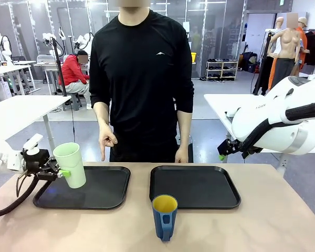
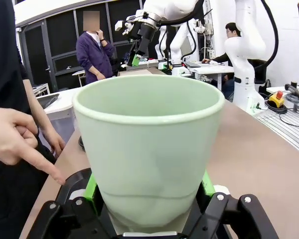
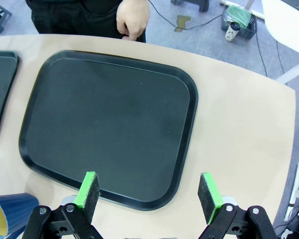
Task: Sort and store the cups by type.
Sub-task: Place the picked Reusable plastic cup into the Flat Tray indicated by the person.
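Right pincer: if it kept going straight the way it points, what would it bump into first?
Most likely the black tray ahead of the right pincer, somewhere near its closest rim, though depth is hard to judge. The blue mug sits off to the side.

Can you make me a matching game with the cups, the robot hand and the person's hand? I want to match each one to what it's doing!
Things:
1. tumbler
2. mug
3. right end effector
4. person's hand

States:
a. stands on the bare table
b. open, holding nothing
c. gripped by the left end effector
d. points down toward the left tray

Pairs: 1-c, 2-a, 3-b, 4-d
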You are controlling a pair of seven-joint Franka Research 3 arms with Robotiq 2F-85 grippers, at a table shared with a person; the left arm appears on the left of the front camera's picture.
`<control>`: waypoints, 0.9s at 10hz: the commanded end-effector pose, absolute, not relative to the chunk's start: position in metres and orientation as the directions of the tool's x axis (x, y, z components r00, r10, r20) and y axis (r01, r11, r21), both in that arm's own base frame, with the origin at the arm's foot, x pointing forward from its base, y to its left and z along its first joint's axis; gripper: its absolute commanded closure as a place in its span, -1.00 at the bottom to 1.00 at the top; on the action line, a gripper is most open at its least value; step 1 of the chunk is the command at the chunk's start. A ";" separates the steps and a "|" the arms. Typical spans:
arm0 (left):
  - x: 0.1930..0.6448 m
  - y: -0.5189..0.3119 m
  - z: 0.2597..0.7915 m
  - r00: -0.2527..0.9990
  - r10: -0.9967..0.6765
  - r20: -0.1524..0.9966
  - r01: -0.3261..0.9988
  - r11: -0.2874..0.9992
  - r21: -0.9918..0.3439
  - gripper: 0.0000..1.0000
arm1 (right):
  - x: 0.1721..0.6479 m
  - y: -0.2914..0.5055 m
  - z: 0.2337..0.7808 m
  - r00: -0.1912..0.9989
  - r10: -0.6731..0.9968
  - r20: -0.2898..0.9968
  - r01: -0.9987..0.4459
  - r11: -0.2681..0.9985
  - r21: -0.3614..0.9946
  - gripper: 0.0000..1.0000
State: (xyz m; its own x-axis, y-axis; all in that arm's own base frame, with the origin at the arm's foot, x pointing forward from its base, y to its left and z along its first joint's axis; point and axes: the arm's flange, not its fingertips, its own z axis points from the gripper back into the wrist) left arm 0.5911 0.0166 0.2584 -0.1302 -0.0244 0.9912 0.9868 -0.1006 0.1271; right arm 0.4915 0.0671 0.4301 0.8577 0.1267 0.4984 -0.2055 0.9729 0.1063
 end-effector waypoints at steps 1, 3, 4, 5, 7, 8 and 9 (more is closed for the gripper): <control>0.605 0.022 0.247 -0.145 0.022 0.989 0.984 -0.106 0.146 -0.71 | 0.491 0.066 0.431 0.857 0.123 0.500 -0.205 0.972 0.111 -1.00; 0.608 0.024 0.234 -0.131 0.021 0.991 0.986 -0.099 0.132 -0.71 | 0.491 0.066 0.431 0.857 0.123 0.500 -0.205 0.972 0.111 -1.00; 0.610 0.022 0.230 -0.129 0.024 0.991 0.986 -0.104 0.131 -0.71 | 0.491 0.066 0.431 0.857 0.123 0.500 -0.205 0.972 0.111 -1.00; 0.611 0.020 0.227 -0.124 0.019 0.992 0.987 -0.104 0.125 -0.71 | 0.491 0.066 0.431 0.857 0.123 0.500 -0.205 0.972 0.111 -1.00; 0.614 0.018 0.223 -0.116 0.002 0.993 0.987 -0.111 0.115 -0.71 | 0.491 0.066 0.431 0.857 0.123 0.500 -0.205 0.972 0.111 -1.00; 0.614 0.018 0.221 -0.107 0.001 0.994 0.988 -0.110 0.107 -0.71 | 0.491 0.066 0.431 0.857 0.123 0.500 -0.205 0.972 0.111 -1.00; 0.615 0.017 0.219 -0.097 -0.002 0.995 0.989 -0.109 0.097 -0.71 | 0.491 0.066 0.431 0.857 0.123 0.500 -0.205 0.972 0.111 -1.00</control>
